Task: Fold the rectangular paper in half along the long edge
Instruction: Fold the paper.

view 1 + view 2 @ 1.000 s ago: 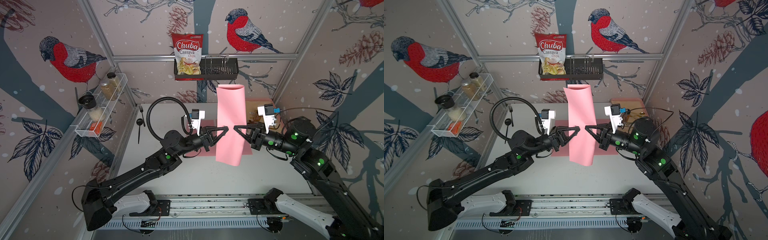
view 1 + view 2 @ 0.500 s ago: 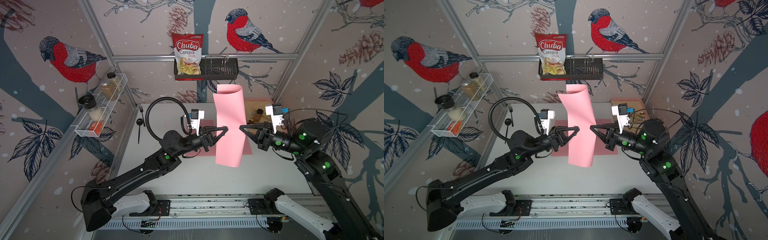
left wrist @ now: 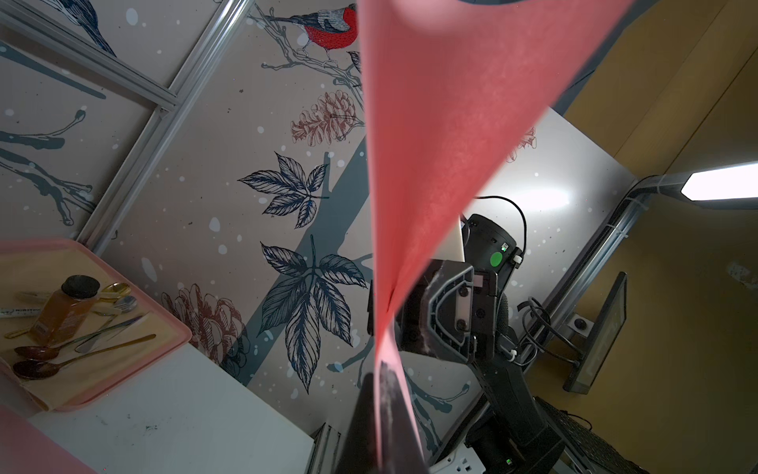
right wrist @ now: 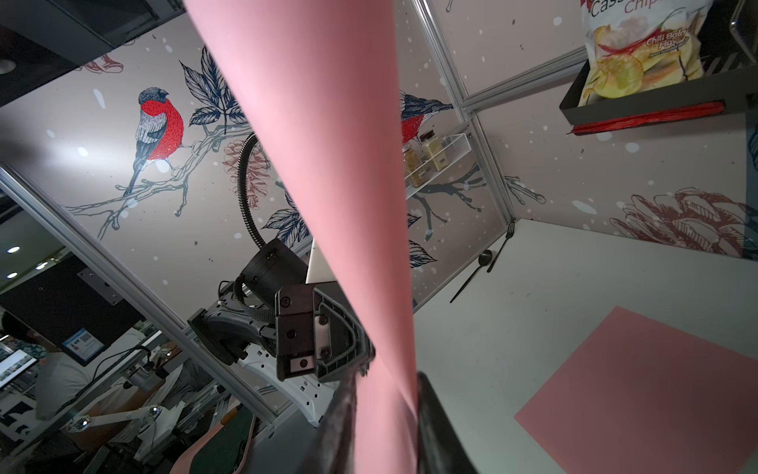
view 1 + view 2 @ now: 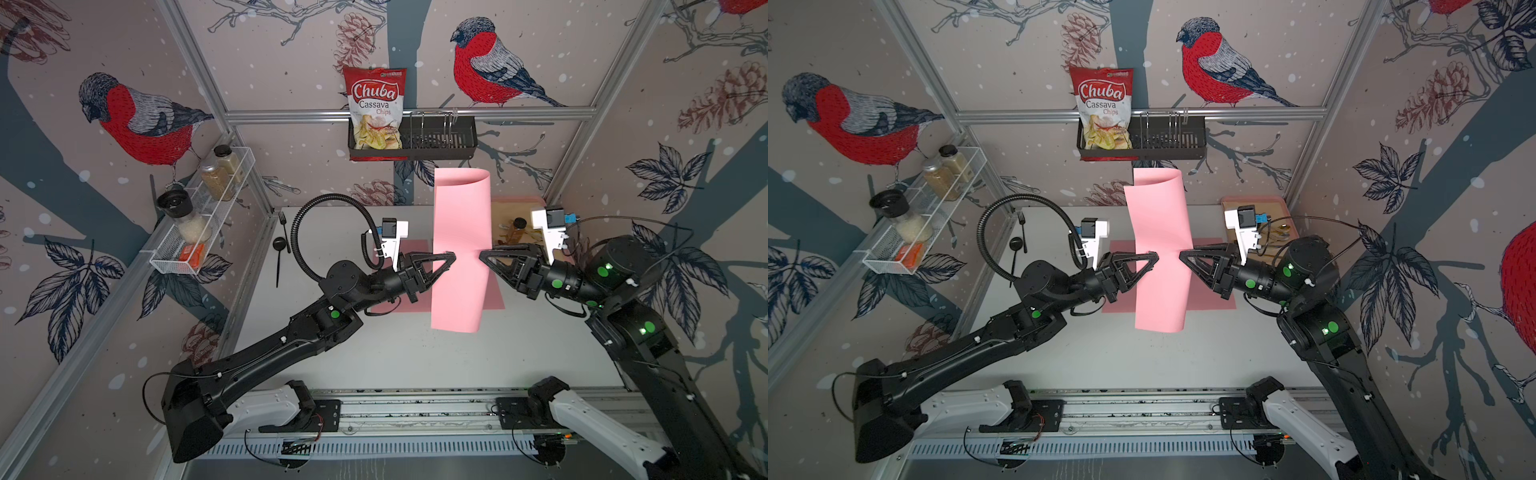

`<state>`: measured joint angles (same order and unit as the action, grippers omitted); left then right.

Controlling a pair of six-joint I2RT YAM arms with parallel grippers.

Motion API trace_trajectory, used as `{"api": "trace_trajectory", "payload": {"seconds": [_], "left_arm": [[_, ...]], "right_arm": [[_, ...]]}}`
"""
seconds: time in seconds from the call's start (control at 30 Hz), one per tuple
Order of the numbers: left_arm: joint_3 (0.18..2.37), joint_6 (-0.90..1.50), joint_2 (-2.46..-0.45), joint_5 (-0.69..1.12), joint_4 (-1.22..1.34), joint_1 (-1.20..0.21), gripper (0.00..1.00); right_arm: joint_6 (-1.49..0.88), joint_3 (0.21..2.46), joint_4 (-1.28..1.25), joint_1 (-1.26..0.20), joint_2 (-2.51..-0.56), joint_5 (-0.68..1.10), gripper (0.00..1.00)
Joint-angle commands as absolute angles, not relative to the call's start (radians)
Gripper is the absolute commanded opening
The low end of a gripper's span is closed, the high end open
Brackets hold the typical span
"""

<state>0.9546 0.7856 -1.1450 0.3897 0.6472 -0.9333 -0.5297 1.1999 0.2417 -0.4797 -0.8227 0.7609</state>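
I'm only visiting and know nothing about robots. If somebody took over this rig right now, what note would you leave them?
Left gripper: jaws shut on the pink paper, holding it up off the table.
Right gripper: jaws open around the paper's opposite edge, not clamped.
A second pink sheet lies flat on the table.
Done: paper lifted, far end curling over; no crease visible.
Left: press the fold.

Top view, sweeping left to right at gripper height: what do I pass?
Wire shelf → black spoon → left gripper → pink paper → right gripper.
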Motion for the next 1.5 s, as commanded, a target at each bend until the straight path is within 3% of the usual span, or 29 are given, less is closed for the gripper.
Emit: {"api": "trace_trajectory", "payload": {"seconds": [0.0, 0.27, 0.6, 1.03, 1.27, 1.47], "left_arm": [[0.957, 0.782, -1.144, 0.397, 0.694, -0.934, 0.00], [0.957, 0.781, -1.141, 0.395, 0.687, -0.935, 0.00], [0.957, 0.784, -1.145, 0.397, 0.689, -0.937, 0.00], [0.958, 0.781, -1.138, 0.394, 0.680, -0.937, 0.00], [0.965, 0.779, -1.137, 0.394, 0.671, -0.937, 0.00], [0.977, 0.783, -1.146, 0.396, 0.663, -0.937, 0.15]], "right_arm": [[-0.558, 1.187, 0.169, -0.481, -0.831, 0.777, 0.30], [-0.585, 1.170, 0.107, -0.494, -0.853, 0.787, 0.36], [-0.576, 1.170, 0.081, -0.561, -0.882, 0.750, 0.35], [-0.567, 1.161, 0.079, -0.573, -0.885, 0.741, 0.00], [-0.536, 1.174, 0.132, -0.572, -0.881, 0.744, 0.00], [-0.519, 1.182, 0.163, -0.577, -0.882, 0.759, 0.00]]}}
